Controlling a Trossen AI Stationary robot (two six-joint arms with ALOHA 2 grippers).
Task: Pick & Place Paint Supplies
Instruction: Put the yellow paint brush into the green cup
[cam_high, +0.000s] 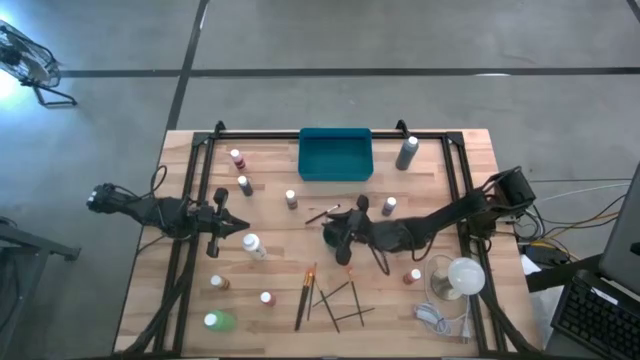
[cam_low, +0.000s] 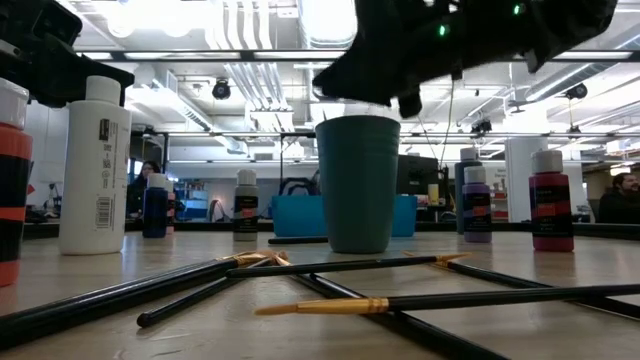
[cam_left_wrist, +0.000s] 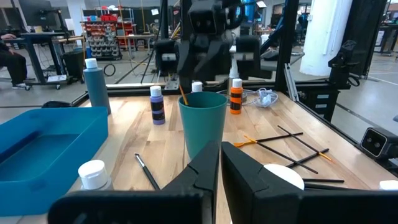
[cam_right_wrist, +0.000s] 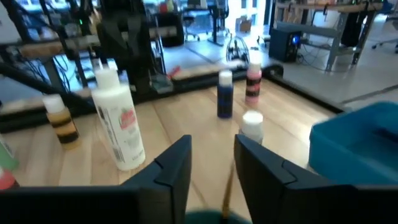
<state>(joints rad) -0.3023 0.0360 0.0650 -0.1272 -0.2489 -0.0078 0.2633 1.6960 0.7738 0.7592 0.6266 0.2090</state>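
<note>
The right gripper (cam_high: 333, 236) is positioned directly above the dark green cup (cam_left_wrist: 202, 121) near the middle of the table (cam_high: 470, 150). Its fingers (cam_right_wrist: 177, 163) are seen slightly apart in the right wrist view, with a thin paintbrush handle (cam_right_wrist: 227, 186) visible in the gap between them, over the cup rim. The handle is free, not gripped.

The left gripper (cam_high: 238, 226) is held over the left half of the table, pointed toward the cup. Its fingers (cam_left_wrist: 205, 171) are closed together with nothing between them. A large white bottle (cam_high: 253, 245) stands just beside its tip.

Several loose paintbrushes (cam_high: 335, 300) are scattered on the table in front of the cup, crossing one another; one with an orange ferrule (cam_high: 306, 292) lies to their left. Another brush (cam_high: 322, 213) lies between the cup and the teal tray (cam_high: 335, 155).

Small white-capped bottles are spread across the table. A tall grey bottle (cam_high: 406, 152) stands just right of the tray. A green bottle (cam_high: 217, 321) lies near the front left corner.
</note>
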